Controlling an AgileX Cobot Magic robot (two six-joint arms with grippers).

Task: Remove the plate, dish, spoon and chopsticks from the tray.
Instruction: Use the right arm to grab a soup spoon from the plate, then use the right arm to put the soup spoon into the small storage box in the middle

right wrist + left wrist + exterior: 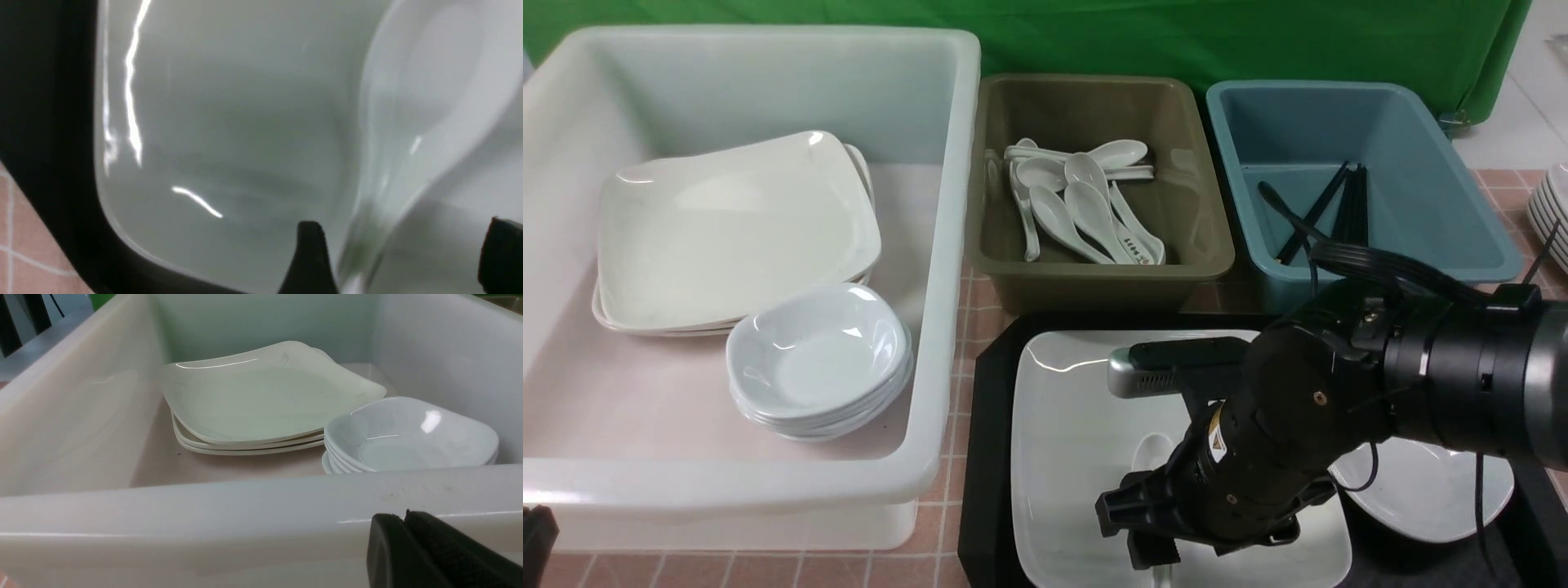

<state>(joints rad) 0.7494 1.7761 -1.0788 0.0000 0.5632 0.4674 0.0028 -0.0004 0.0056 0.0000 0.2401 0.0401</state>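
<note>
Front view, black tray: the octagonal-cornered tray (990,457) stands in front of the olive and blue tubs, partly hidden by the right arm.
Large square plate: the glossy white plate (1078,425) lies in the tray.
Soup spoon: the white spoon (425,94) rests on the plate, its handle between the right gripper's fingertips.
Right gripper: the right gripper (398,245) is low over the plate with its fingers spread wide to either side of the spoon handle.
Small dish: the shallow white dish (1437,486) is in the tray beside the plate, partly covered by the right arm.
Left gripper: the left gripper (404,522) is just outside the white tub's near wall, fingertips pressed together.
White tub: the big white tub (727,486) contains a stack of square plates (735,229) and, overlapping their near edge in the front view, a stack of small bowl-like dishes (817,351).
Olive tub: the olive tub (1103,282) has a jumbled pile of white soup spoons (1086,196).
Blue tub: the blue tub (1429,188) contains black chopsticks (1354,204), some of them crossing.
Backdrop: a green cloth (1094,37) hangs behind the tubs.
</note>
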